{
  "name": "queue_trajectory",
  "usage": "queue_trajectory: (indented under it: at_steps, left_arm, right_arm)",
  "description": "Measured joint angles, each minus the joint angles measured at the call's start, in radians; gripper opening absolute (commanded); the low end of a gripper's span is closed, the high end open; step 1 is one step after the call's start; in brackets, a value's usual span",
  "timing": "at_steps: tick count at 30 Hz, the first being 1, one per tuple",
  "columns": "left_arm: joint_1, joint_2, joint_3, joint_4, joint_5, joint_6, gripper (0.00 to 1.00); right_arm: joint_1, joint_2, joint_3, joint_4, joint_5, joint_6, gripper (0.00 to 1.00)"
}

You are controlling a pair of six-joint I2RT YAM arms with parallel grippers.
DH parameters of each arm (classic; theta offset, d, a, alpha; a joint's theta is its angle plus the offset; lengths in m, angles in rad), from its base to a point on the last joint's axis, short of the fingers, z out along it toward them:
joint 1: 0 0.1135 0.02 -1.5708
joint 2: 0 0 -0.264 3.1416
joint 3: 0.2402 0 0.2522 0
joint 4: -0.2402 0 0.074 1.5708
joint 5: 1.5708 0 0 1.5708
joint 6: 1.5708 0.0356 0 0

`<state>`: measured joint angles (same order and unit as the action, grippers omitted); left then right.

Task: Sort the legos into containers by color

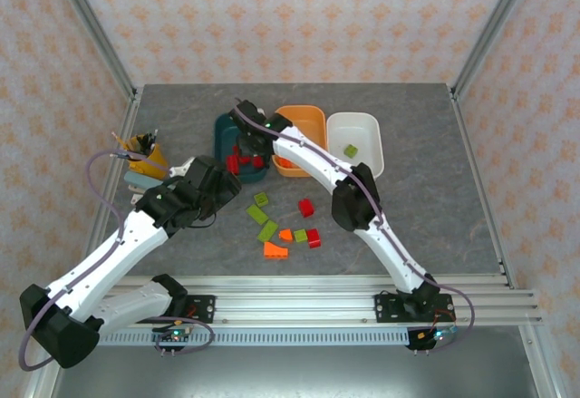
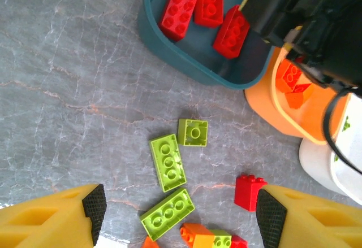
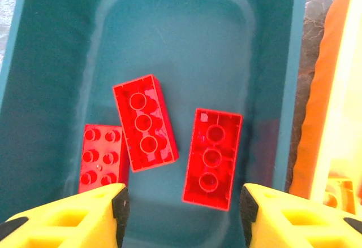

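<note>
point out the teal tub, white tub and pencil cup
teal tub (image 3: 181,44), right wrist view, bare floor
white tub (image 1: 361,131), top external view, bare floor
pencil cup (image 1: 152,160), top external view, yellow wall

- Teal tub (image 3: 169,27), left of row: 3 red bricks (image 3: 145,122) lying flat, 2 of them touching.
- Orange tub (image 1: 306,117), mid: orange pcs (image 2: 291,78) inside.
- White tub (image 1: 364,121), right: 1 green brick (image 1: 350,150).
- Loose bricks (image 1: 306,207) on table (image 1: 435,189) near tubs: 4 green, 2 red, 2 orange.
</note>
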<state>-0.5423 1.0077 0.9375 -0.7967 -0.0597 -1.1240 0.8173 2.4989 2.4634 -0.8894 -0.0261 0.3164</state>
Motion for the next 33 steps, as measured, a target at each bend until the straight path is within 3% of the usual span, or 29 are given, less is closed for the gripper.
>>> queue_trajectory:
  at_steps: [8, 12, 23, 33]
  left_arm:
    - [0.0, -0.131, -0.091, -0.037, 0.012, 0.0, 0.73]
    - [0.0, -0.218, -0.156, -0.072, 0.026, -0.005, 0.73]
    - [0.0, -0.314, -0.233, -0.116, 0.039, -0.053, 0.72]
    - [0.0, -0.332, -0.233, -0.117, 0.047, -0.057, 0.72]
  right_arm:
    - [0.079, -0.461, -0.629, 0.173, -0.007, -0.079, 0.61]
    - [0.129, -0.57, -0.817, 0.239, -0.048, -0.096, 0.67]
    - [0.145, -0.43, -0.874, 0.311, -0.109, -0.07, 0.67]
    - [0.141, -0.355, -0.827, 0.323, -0.101, -0.031, 0.54]
